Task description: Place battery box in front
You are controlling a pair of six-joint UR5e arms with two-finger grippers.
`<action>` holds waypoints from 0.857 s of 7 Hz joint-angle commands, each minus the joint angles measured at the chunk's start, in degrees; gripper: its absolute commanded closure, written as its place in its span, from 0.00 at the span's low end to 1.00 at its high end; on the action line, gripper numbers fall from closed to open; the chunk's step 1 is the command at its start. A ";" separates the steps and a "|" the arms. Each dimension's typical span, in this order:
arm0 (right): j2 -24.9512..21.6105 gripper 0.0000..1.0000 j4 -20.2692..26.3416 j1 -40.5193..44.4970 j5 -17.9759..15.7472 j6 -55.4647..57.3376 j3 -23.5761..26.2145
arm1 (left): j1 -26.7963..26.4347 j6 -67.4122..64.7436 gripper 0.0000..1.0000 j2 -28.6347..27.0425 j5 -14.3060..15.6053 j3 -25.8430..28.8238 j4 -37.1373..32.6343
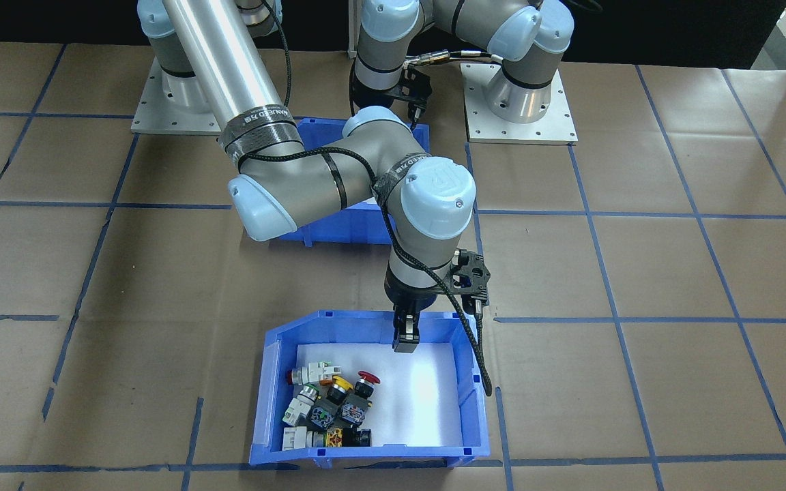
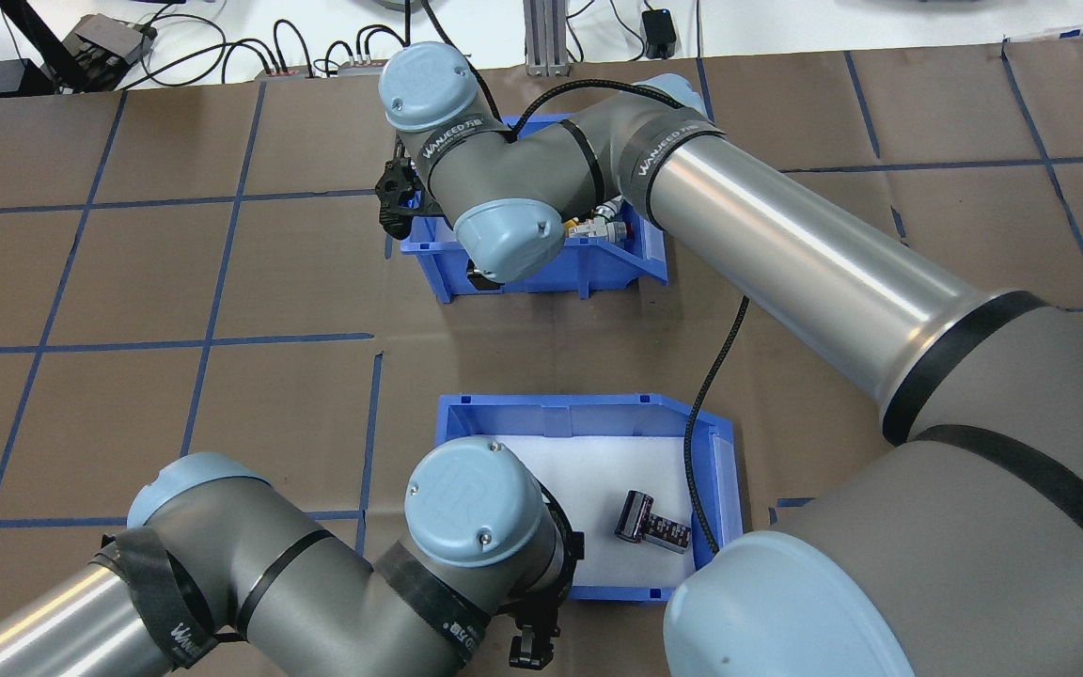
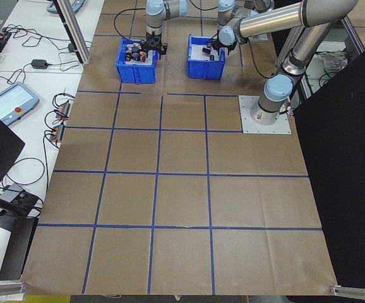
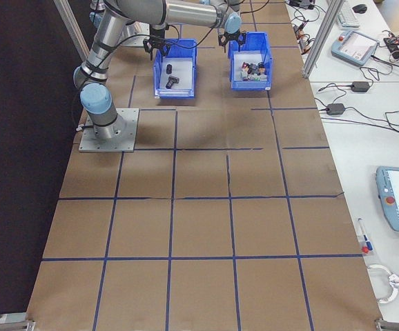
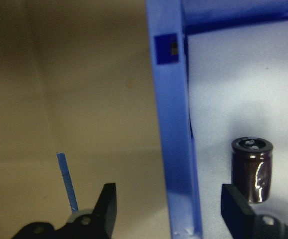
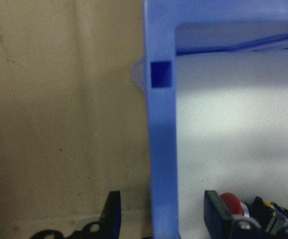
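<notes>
Left wrist-mounted view: open left gripper (image 5: 166, 209) straddles the blue plastic battery box (image 5: 173, 144) wall.
I should close squarely; right gripper (image 6: 159, 214) also open.

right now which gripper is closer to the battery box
Left. The left gripper straddles the battery box side wall, fingers either side. The right gripper is away at the switch bin, straddling its wall.
</notes>
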 commanded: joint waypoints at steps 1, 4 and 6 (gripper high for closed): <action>-0.45 0.86 0.01 0.07 -2.34 -0.74 0.07 | -0.01 0.21 0.88 0.62 0.28 -0.32 1.96; -3.33 1.00 0.44 -0.28 -4.63 -1.27 -0.73 | 0.96 1.08 1.00 2.38 0.80 0.47 1.70; -8.00 1.00 3.16 -2.82 -5.53 -5.38 0.15 | 6.64 4.67 1.00 5.45 1.16 0.55 0.30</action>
